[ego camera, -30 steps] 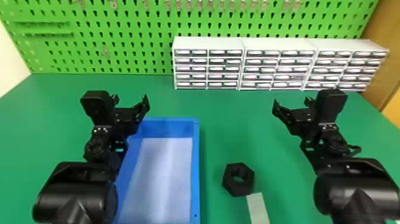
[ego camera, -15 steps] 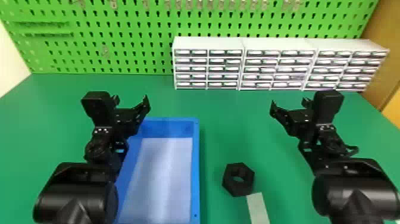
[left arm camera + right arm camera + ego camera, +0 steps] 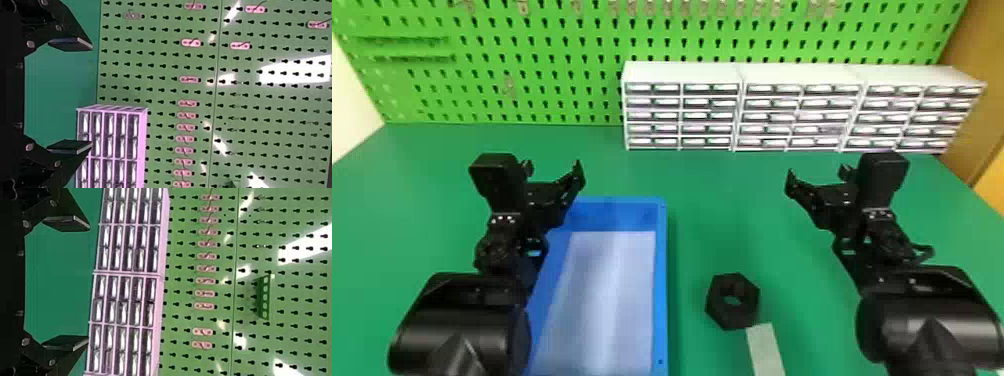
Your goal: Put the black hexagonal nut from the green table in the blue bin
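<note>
Nut: the black hexagonal nut [image 3: 719, 312] is lying flat on the green desk [image 3: 727, 215], just off the right side of the blue bin [image 3: 660, 300]. Nobody's holding it.
Pale strip: there's a whitish strip [image 3: 766, 350] right by the nut's near edge. Can't tell if they touch.
Right hand: the right hand [image 3: 89, 283] has its fingers wide apart with nothing between them. It's up over the desk, farther out than the nut and off to its right.
Left hand: the left hand [image 3: 92, 96] is spread and empty too, parked up by the bin's far left corner.
What just changed: tiny stuff, tbh. The right arm has crept a touch inward, toward the nut's side, compared with a second ago. Left arm, nut and bin look the same as they did.
What that means: I'd guess the right arm is starting its approach, so we're at the very start of the job. Pick and drop are both to go.
Next move: imo bring the right hand back and down over the nut, then pinch across two flat sides.
Watch out: come in crooked and it could skid into the bin wall or snag that strip.
</note>
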Action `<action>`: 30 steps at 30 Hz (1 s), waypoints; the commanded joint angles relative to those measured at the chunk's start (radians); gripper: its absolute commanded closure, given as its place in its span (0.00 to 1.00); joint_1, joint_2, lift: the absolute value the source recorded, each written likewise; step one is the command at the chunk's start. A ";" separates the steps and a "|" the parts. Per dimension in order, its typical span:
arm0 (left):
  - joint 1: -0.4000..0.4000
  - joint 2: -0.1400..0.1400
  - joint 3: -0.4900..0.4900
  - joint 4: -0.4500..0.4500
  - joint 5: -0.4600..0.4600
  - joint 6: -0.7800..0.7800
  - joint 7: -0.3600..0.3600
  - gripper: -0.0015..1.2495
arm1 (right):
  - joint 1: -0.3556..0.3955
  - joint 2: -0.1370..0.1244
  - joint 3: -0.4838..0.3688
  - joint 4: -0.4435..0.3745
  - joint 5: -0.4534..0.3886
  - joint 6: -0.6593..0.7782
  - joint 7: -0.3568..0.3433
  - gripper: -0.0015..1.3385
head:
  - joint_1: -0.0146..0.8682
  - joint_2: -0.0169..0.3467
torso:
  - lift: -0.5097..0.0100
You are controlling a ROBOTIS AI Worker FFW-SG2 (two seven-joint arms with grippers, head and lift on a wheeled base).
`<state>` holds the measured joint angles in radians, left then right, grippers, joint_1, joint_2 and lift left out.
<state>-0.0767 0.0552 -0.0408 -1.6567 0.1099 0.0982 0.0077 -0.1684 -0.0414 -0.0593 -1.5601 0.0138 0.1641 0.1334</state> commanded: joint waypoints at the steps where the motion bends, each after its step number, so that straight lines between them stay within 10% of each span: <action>1: 0.000 0.000 0.001 0.000 0.001 0.000 0.000 0.30 | 0.000 0.000 0.004 0.000 0.000 0.005 0.000 0.21 | 0.79 0.19 | 0.80; 19: 0.005 0.000 0.005 0.000 0.001 0.000 0.000 0.30 | -0.033 -0.041 0.044 -0.090 -0.028 0.202 0.005 0.20 | 0.79 0.19 | 0.80; 30: 0.005 0.000 0.005 0.000 0.001 0.000 0.000 0.30 | -0.114 -0.083 0.085 -0.160 0.055 0.443 0.124 0.20 | 0.79 0.19 | 0.80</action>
<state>-0.0721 0.0552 -0.0353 -1.6567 0.1104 0.0982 0.0077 -0.2519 -0.1156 0.0130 -1.6982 0.0238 0.5300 0.2318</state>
